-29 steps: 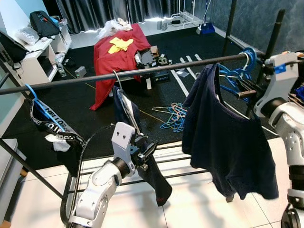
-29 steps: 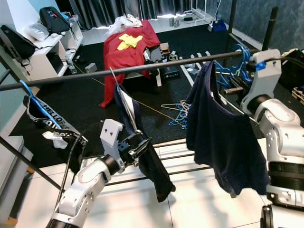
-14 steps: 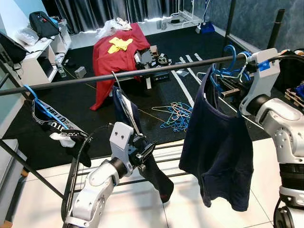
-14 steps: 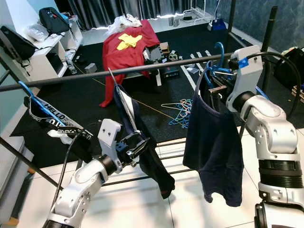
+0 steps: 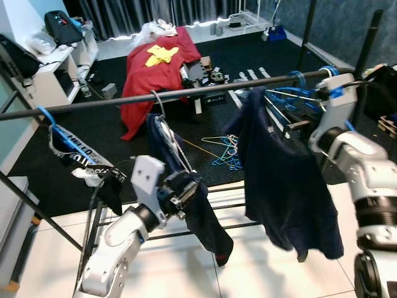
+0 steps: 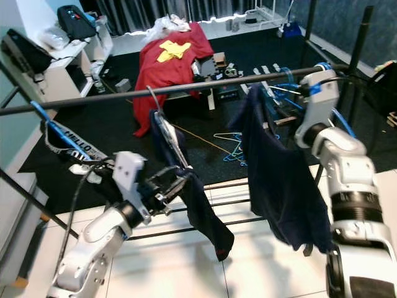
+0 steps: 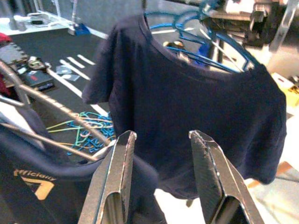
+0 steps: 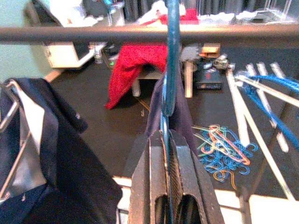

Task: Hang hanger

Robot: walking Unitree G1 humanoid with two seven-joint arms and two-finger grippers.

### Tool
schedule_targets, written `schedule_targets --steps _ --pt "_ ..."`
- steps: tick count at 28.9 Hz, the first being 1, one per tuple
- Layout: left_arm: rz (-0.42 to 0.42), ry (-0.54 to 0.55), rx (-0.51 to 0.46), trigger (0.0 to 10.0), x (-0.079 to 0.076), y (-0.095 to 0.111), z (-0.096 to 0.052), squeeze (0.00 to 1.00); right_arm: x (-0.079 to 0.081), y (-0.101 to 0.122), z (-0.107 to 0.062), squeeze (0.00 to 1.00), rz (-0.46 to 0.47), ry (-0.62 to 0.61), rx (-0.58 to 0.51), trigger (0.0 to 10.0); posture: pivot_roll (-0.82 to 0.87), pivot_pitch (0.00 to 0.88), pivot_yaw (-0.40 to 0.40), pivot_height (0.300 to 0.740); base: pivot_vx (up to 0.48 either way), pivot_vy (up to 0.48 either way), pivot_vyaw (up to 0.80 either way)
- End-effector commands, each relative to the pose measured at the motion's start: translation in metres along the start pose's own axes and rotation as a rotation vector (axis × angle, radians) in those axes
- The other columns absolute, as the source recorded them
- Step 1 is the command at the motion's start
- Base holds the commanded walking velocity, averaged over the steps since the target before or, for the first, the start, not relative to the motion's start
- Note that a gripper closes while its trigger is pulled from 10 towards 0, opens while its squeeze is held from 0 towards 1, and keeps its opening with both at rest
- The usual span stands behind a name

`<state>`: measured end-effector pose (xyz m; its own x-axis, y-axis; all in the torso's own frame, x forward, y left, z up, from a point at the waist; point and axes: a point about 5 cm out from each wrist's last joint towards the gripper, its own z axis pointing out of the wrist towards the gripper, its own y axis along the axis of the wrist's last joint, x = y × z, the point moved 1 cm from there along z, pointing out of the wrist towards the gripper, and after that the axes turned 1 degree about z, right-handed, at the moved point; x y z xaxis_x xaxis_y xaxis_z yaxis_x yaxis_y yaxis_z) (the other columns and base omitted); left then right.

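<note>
A dark navy T-shirt (image 5: 282,167) hangs on a blue hanger whose hook (image 8: 172,56) crosses the black rail (image 5: 186,93) near its right end. My right gripper (image 8: 167,140) is shut on that hanger's neck just below the rail, seen from the head at the shirt's collar (image 5: 296,118). My left gripper (image 7: 163,140) is open, low and to the left (image 5: 186,189). It sits against a dark garment (image 5: 205,217) that hangs from a silver hanger (image 5: 164,124) on the same rail.
Several spare blue hangers (image 5: 310,93) crowd the rail's right end. A blue hanger with a black printed garment (image 5: 74,149) hangs at the left. Low rack bars (image 5: 236,205) run below. On the dark floor behind are a low bench draped with a red cloth (image 5: 152,68), and a hanger pile (image 5: 223,152).
My right gripper raised the blue hanger's hook above the rail, then lowered it onto the rail; the T-shirt swung with it. The left arm barely moved. The camera shifted slightly.
</note>
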<state>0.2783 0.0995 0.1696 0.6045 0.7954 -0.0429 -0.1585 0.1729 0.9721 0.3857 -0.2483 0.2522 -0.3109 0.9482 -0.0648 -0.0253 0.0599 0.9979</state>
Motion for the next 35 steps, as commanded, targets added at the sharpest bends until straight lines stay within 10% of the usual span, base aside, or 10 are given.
schedule_targets --steps 1,35 --pt "-0.008 0.033 -0.033 10.0 0.004 0.007 -0.004 0.00 0.003 0.006 0.006 0.00 -0.031 0.033 -0.022 10.0 0.01 0.148 0.113 0.740 0.000 0.000 0.00" --pt "0.019 0.044 -0.083 10.0 0.005 0.033 -0.018 0.00 0.003 0.068 0.023 0.00 -0.210 0.060 -0.238 10.0 0.05 0.221 0.113 0.740 0.000 0.000 0.00"
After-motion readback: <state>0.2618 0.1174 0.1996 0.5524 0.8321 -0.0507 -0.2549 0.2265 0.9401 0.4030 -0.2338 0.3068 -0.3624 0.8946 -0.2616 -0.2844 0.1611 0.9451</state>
